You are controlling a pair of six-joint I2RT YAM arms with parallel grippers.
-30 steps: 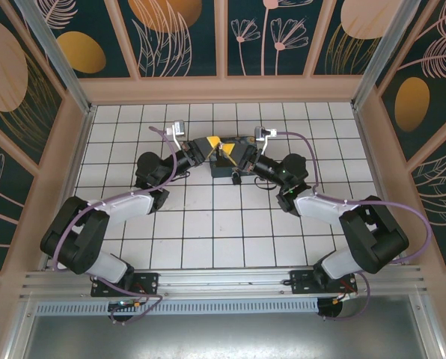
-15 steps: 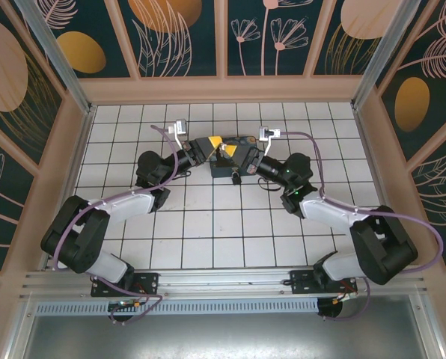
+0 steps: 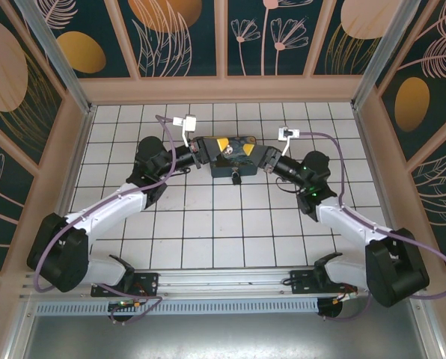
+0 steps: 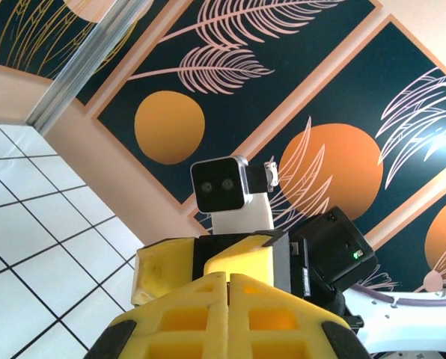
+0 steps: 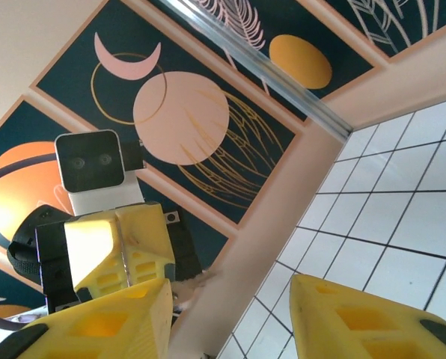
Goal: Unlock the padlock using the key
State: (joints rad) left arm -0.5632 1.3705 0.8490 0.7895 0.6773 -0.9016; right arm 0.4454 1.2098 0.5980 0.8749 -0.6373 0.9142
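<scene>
The blue-and-yellow box (image 3: 233, 169) sits at the far middle of the tiled floor. A tiny dark thing, probably the padlock (image 3: 236, 178), hangs at its front. The key is mostly hidden. My left gripper (image 3: 223, 143) is over the box's left end, and its yellow fingers (image 4: 268, 314) are pressed shut with a thin metal thing, probably the key, showing between them. My right gripper (image 3: 251, 152) faces it from the right, jaws wide apart and empty (image 5: 229, 288). The two grippers nearly meet: the right one's fingers (image 4: 249, 254) stand just ahead in the left wrist view, and the left gripper (image 5: 118, 247) shows in the right wrist view.
Pink-framed walls with painted panels (image 3: 223, 37) close the white tiled floor (image 3: 223, 224) on three sides. The back wall stands a little behind the box. Purple cables (image 3: 167, 138) loop off both wrists.
The right gripper has opened and pulled back to the right. The left arm has lifted its shut gripper a little, still over the box.
</scene>
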